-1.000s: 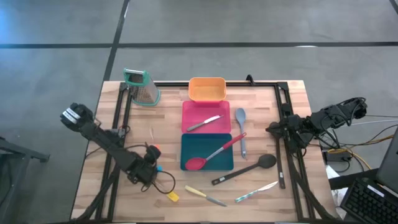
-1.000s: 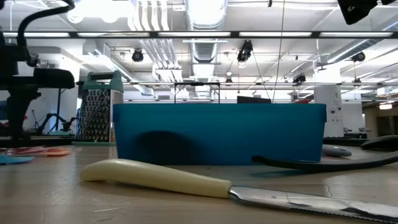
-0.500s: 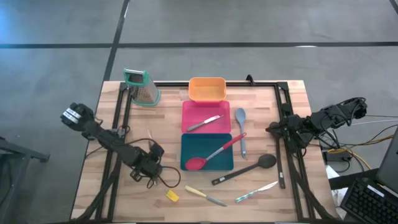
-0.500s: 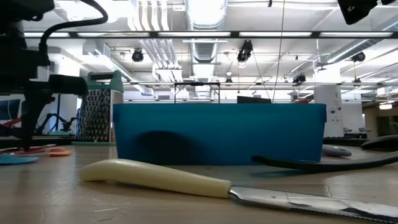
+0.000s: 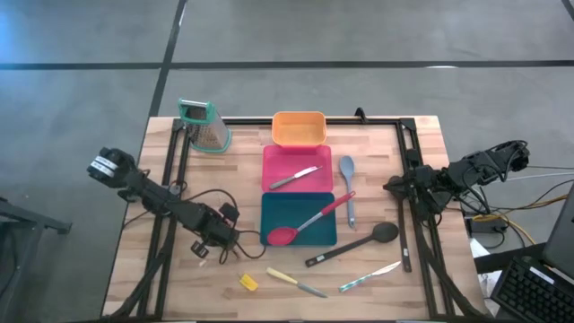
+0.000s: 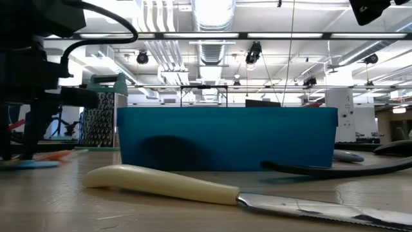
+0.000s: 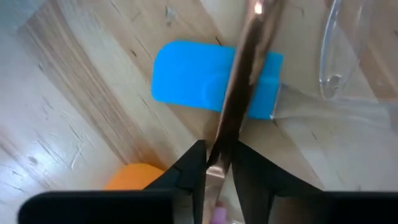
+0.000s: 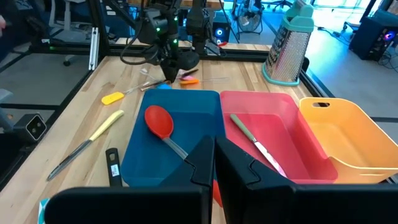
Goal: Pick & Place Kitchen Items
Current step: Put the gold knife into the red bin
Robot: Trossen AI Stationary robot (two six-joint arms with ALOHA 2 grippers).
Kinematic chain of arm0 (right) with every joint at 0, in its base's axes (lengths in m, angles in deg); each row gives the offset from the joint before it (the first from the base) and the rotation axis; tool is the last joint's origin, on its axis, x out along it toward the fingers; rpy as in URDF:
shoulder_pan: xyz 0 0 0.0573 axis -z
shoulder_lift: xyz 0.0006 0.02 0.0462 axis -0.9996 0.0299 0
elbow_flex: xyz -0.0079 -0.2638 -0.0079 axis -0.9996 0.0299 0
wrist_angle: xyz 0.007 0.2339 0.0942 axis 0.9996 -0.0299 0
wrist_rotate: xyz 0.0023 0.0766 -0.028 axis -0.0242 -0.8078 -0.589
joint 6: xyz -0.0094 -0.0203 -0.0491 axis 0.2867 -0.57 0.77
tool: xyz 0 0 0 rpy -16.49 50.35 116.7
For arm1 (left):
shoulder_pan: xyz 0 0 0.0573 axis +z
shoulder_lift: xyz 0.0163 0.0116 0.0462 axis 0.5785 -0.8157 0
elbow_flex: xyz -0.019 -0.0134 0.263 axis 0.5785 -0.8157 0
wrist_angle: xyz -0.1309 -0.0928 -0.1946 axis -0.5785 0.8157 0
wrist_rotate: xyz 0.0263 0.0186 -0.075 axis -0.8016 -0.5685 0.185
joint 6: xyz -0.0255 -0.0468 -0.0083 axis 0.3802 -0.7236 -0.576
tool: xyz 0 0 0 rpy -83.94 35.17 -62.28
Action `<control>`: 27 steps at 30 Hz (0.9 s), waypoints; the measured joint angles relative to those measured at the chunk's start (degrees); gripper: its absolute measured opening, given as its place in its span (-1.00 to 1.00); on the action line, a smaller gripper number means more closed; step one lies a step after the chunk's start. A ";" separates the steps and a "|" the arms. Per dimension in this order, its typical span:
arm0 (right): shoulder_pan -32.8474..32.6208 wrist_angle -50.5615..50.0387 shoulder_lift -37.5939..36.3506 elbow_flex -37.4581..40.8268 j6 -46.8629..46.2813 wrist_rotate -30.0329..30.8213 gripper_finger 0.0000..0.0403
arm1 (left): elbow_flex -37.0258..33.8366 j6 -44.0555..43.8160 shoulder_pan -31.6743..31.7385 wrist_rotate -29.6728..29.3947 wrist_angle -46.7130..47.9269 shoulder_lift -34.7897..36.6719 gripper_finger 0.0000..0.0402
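My left gripper (image 5: 215, 240) stands over the table's left part, left of the teal tray (image 5: 278, 208), shut on a slim copper-coloured metal utensil (image 7: 239, 93). Under that utensil lies a blue spatula head (image 7: 186, 81) with a clear handle (image 7: 336, 112), and an orange piece (image 7: 134, 177) lies beside it. A red spoon (image 5: 309, 220) lies in the teal tray with its handle over the rim, and a knife (image 5: 294, 178) lies in the pink tray (image 5: 273, 161). My right gripper (image 8: 214, 162) is shut and holds nothing, raised at the table's right edge. My left gripper pinches the slim metal utensil (image 7: 222, 146) between its two fingers (image 7: 186, 174), which come from above and point down. The utensil runs out from between the fingers and crosses the blue spatula head. Whether it is clear of the table I cannot tell.
A yellow piece (image 5: 248, 282), a yellow-handled knife (image 5: 289, 281), a second knife (image 5: 369, 275), a black spoon (image 5: 354, 244) and a grey spoon (image 5: 348, 188) lie loose on the table. The orange tray (image 5: 298, 128) and the grater (image 5: 204, 126) stand at the far edge.
My left gripper has moved only a little and now stands over the small orange and blue pieces that showed beside it before.
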 joint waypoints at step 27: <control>0.00 0.00 0.02 0.00 0.00 -0.01 -0.96 | 21.43 0.89 2.24 -18.38 13.91 0.79 -0.79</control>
